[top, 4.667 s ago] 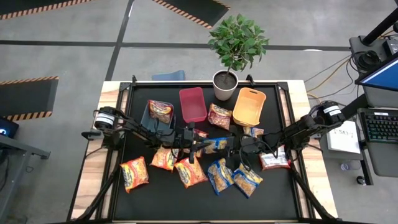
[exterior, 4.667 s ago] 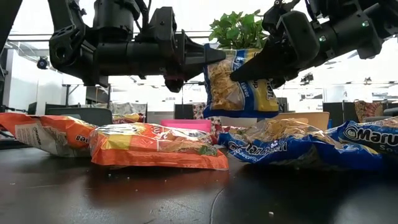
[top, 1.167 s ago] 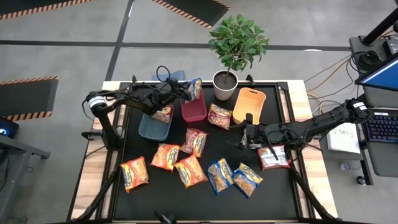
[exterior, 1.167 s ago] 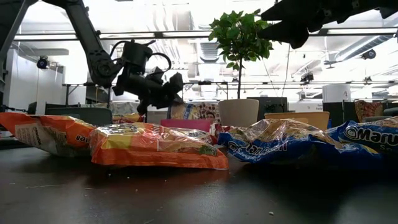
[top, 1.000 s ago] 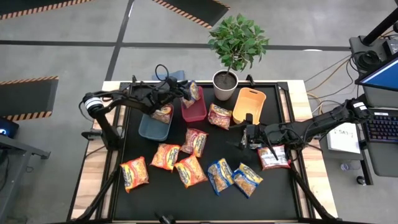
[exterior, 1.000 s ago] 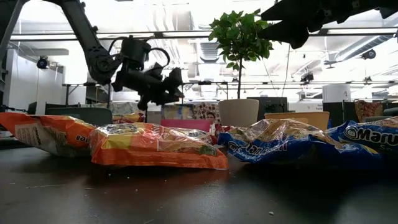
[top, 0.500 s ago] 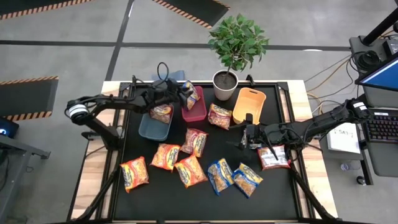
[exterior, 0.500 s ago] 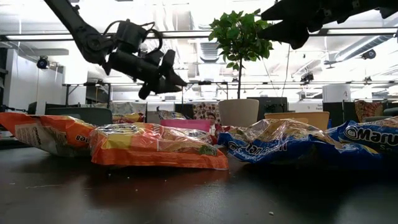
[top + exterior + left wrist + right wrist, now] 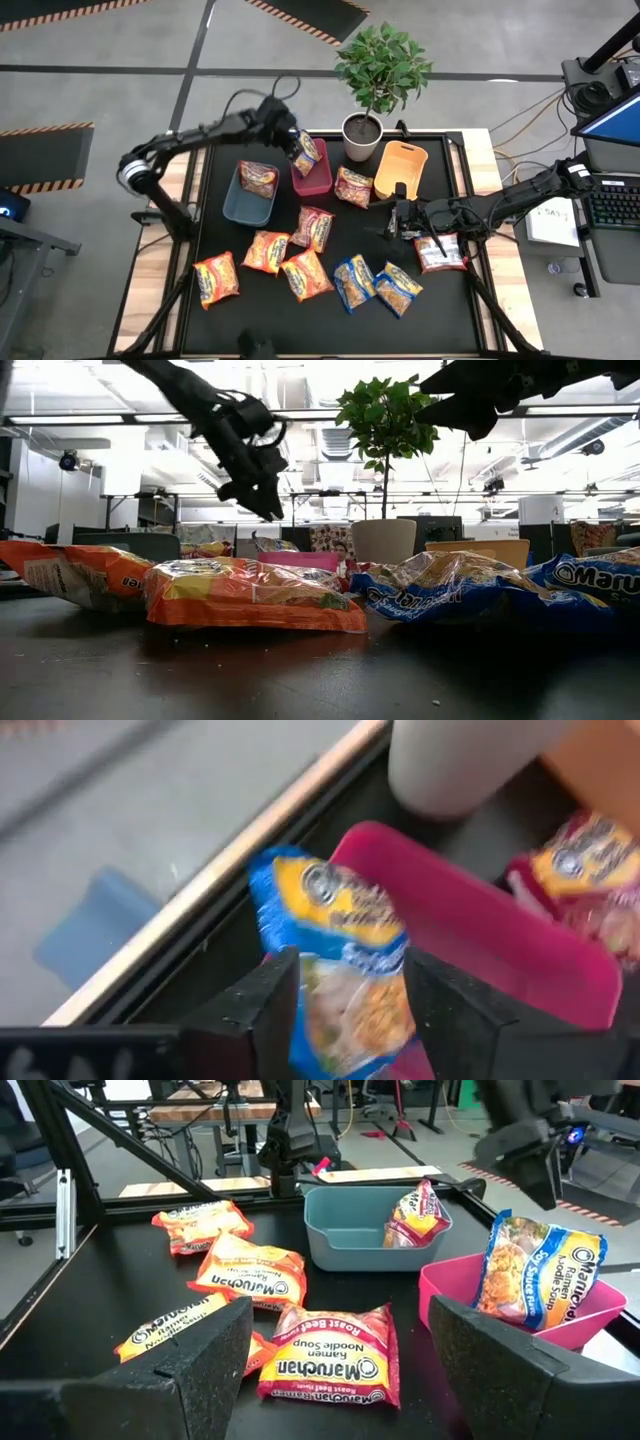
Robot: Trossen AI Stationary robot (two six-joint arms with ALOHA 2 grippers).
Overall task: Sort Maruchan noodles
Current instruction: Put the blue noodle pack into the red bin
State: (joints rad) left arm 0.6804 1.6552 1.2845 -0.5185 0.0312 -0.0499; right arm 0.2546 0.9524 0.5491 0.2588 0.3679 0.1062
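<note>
A blue-yellow noodle packet stands on end in the pink bin, at its far left corner, with its top above the rim. My left gripper hovers open just above it, pointing steeply down, and touches nothing. A red packet leans in the teal bin. My right gripper waits open and empty at mid-table. Several orange, red and blue packets lie on the black mat.
The orange bin and a potted plant stand at the far edge. A red packet lies between the pink and orange bins. Loose packets fill the near middle. One packet lies under my right arm.
My left gripper has let go of the blue-yellow packet over the pink bin. It has then risen, drawn toward the far edge and tipped from nearly level to steeply downward. The packet has dropped and now stands in the bin.
</note>
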